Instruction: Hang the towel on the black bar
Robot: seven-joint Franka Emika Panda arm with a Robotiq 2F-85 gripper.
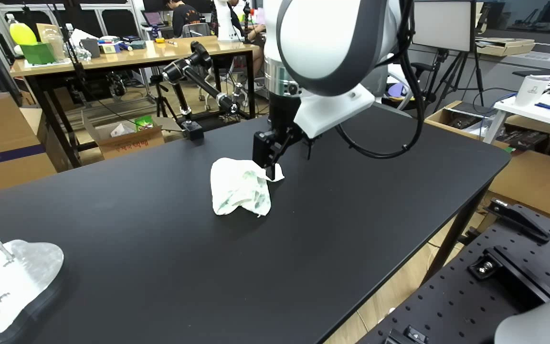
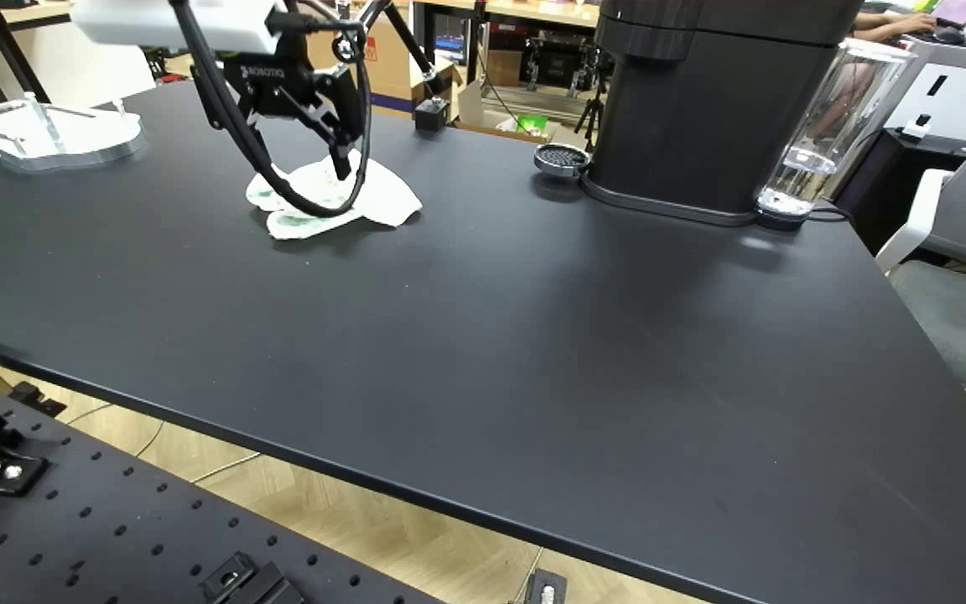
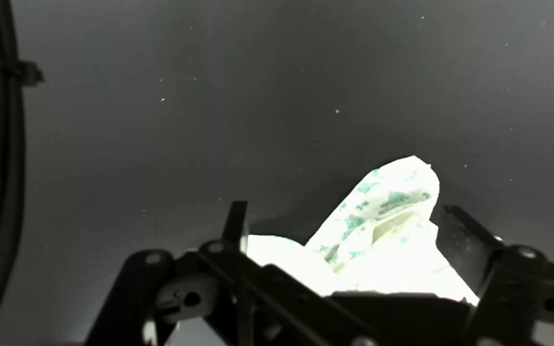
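A white towel with green marks lies crumpled on the black table, seen in both exterior views [image 1: 239, 184] [image 2: 386, 195] and in the wrist view [image 3: 383, 259]. My gripper [image 1: 290, 166] is low over the towel, fingers pointing down. In the wrist view the fingers [image 3: 345, 209] stand wide apart with towel folds between them. One finger is at the towel's edge; I cannot tell whether it touches. A black jointed stand with a slanting black bar [image 1: 206, 87] rises at the table's far edge; it also shows in an exterior view [image 2: 410, 44].
An upturned pale object with metal pegs [image 1: 41, 260] lies on the table. A black coffee machine [image 2: 684, 126] with a clear tank [image 2: 827, 126] and a round metal tray [image 2: 561, 159] stands at the table's edge. A cable loop [image 1: 416, 119] hangs from the arm.
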